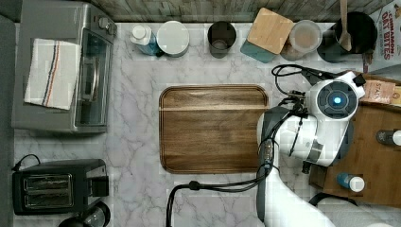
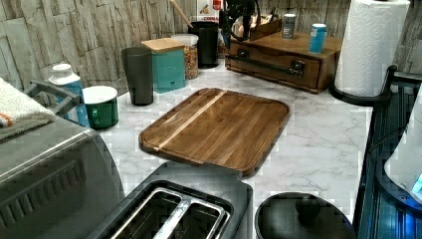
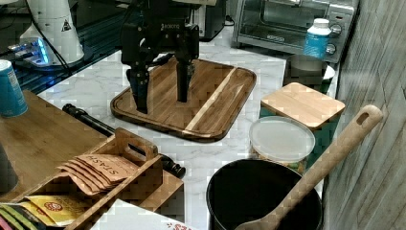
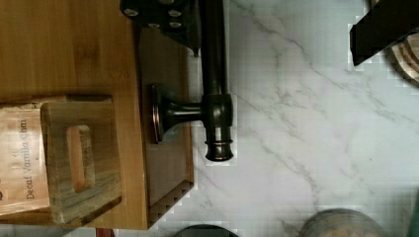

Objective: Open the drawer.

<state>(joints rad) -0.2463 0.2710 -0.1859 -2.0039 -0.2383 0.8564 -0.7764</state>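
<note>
The drawer (image 2: 278, 63) is the front of a low wooden cabinet (image 1: 378, 156) and sits flush with it in the left view. A long black bar handle (image 4: 215, 74) runs across its front, also seen as the handle (image 3: 93, 120) and the handle (image 2: 266, 63). My gripper (image 3: 163, 103) is open and hangs well above the handle's end. In the wrist view, the gripper (image 4: 272, 29) straddles the bar. One finger (image 4: 163, 15) is on the drawer side. The other finger (image 4: 380, 29) is over the marble. Neither finger touches the bar. The arm (image 1: 331, 118) covers this spot in the top view.
A wooden cutting board (image 1: 213, 127) lies mid-counter beside the cabinet. On the cabinet stand a tea box (image 3: 110, 167) and cans (image 2: 317, 37). Canisters (image 1: 265, 33) and a black pot with a spoon (image 3: 268, 196) line the wall. A paper towel roll (image 2: 373, 45), toaster (image 1: 59, 184) and toaster oven (image 1: 61, 66) stand further off.
</note>
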